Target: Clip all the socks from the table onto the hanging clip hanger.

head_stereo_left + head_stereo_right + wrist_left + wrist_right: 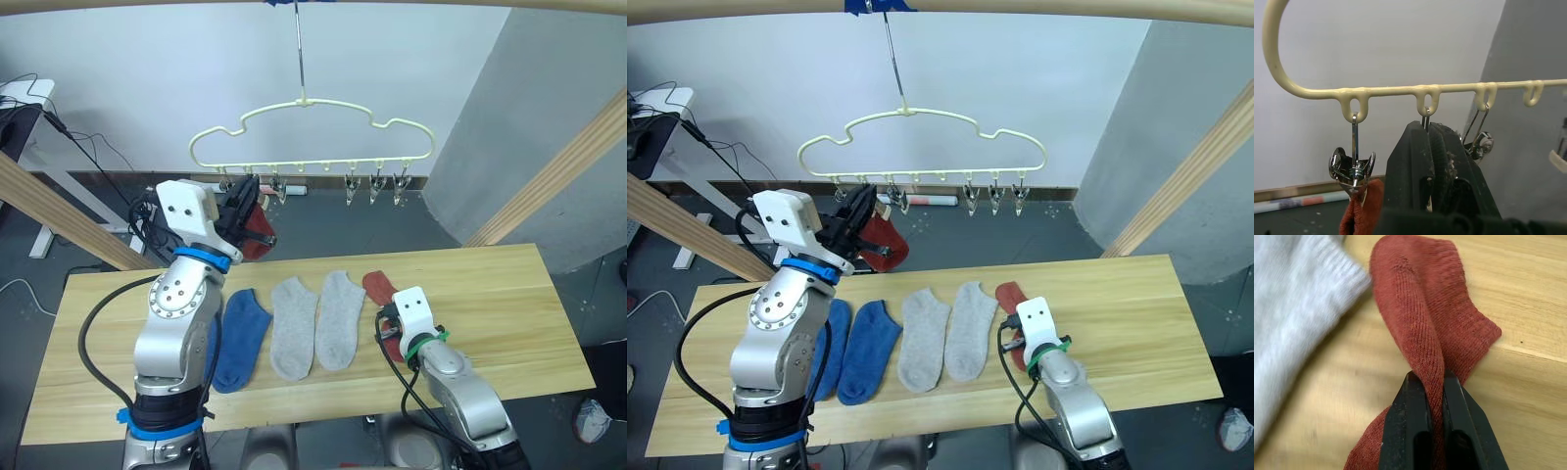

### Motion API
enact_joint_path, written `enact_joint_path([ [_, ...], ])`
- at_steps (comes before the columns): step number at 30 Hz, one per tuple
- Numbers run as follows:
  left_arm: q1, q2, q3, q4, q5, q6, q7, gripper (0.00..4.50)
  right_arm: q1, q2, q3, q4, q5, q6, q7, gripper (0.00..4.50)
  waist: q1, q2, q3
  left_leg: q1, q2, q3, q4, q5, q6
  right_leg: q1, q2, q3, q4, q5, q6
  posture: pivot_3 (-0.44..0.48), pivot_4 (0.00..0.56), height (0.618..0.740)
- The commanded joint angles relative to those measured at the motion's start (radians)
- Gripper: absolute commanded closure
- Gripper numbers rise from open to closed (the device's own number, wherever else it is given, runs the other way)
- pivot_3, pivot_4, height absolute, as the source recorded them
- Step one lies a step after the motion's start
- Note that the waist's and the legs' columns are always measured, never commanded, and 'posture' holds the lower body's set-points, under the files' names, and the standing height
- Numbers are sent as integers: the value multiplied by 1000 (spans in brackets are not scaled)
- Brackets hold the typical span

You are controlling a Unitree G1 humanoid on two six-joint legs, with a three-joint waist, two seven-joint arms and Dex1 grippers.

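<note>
The cream clip hanger (313, 108) hangs by its hook above the far edge of the table (490, 294). One brick-red sock (257, 240) dangles from its leftmost clip (1354, 169). My left gripper (248, 199) is raised beside that sock, fingers (1415, 156) shut on the second clip, whose wire runs down between them. On the table lie blue socks (867, 348), two grey socks (294, 326) and another red sock (377, 286). My right gripper (1432, 382) is shut on a pinched fold of this red sock (1425, 308), low over the wood.
Slanted wooden beams rise at the left (59, 215) and right (558, 176). A wooden crossbar with blue tape (1019, 8) carries the hanger's hook. A desk with cables (24, 108) stands at the back left. Several clips (375, 186) hang free on the hanger's right side.
</note>
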Motion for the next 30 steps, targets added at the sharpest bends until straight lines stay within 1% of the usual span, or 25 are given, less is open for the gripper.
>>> enact_joint_path([
  [1, -19, 45, 73, -80, -137, 85, -48, 4500, -31, -98, 77, -130, -40, -104, 105, 4489, -2, 0, 2, 0, 0, 0, 0, 0, 0, 0, 0, 0, 0, 0, 0, -135, 349, 740],
  [3, -32, 70, 101, -100, -206, 146, -55, 4500, -66, -155, 126, -167, -66, -189, 158, 4489, -4, 0, 3, 0, 0, 1, 0, 0, 0, -1, 0, 1, 0, 0, 0, -135, 349, 740],
  [6, -63, 83, 149, -123, -322, 249, -23, 4500, -121, -149, 175, -183, -64, -295, 194, 4489, -1, 0, 3, 0, 1, 0, 0, 0, 0, -1, 2, 0, 0, 0, 0, -122, 345, 740],
  [11, -100, 108, 186, -152, -449, 364, 18, 4500, -204, -57, 222, -132, -72, -426, 188, 4489, 1, -1, 4, -1, 2, -2, 0, 0, 0, -1, 2, -1, 0, 0, 0, -122, 341, 740],
  [13, -115, 106, 194, -157, -494, 393, 44, 4500, -214, -21, 232, -100, -73, -446, 183, 4489, 6, -1, 4, -1, 1, -1, 0, 0, -1, -1, 0, -1, 0, 1, -1, -121, 339, 740],
  [14, -124, 101, 202, -156, -522, 409, 63, 4500, -218, -6, 237, -82, -75, -460, 180, 4489, 8, -1, 4, -1, 0, -1, 0, 0, -1, -1, -1, -1, 0, 2, -4, -121, 337, 740],
  [16, -143, 95, 210, -153, -569, 437, 98, 4500, -240, 31, 250, -43, -81, -491, 174, 4489, 11, -2, 4, -2, 0, -2, 0, 0, -1, -1, -2, -2, -1, 3, -4, -120, 337, 740],
  [19, -156, 100, 216, -144, -601, 454, 133, 4500, -263, 82, 259, 5, -89, -527, 156, 4489, 11, -2, 4, -2, -1, -2, 0, 0, -1, -1, -3, -2, -1, 3, -5, -115, 333, 740],
  [23, -164, 101, 220, -139, -645, 468, 168, 4500, -265, 118, 261, 31, -99, -552, 141, 4489, 13, -2, 4, -2, -1, -2, 0, 0, -1, -1, -3, -2, -1, 3, -5, -115, 333, 740],
  [26, -154, 109, 230, -135, -674, 475, 185, 4500, -262, 134, 258, 38, -106, -574, 132, 4489, 14, -2, 4, -2, -1, -2, 0, 0, -1, -1, -3, -2, -1, 3, -5, -111, 327, 740],
  [30, -152, 123, 235, -126, -683, 468, 188, 4500, -249, 144, 251, 41, -113, -596, 123, 4489, 15, -2, 4, -2, -1, -2, 0, 1, -3, -1, -3, -2, -1, 3, -5, -109, 325, 740],
])
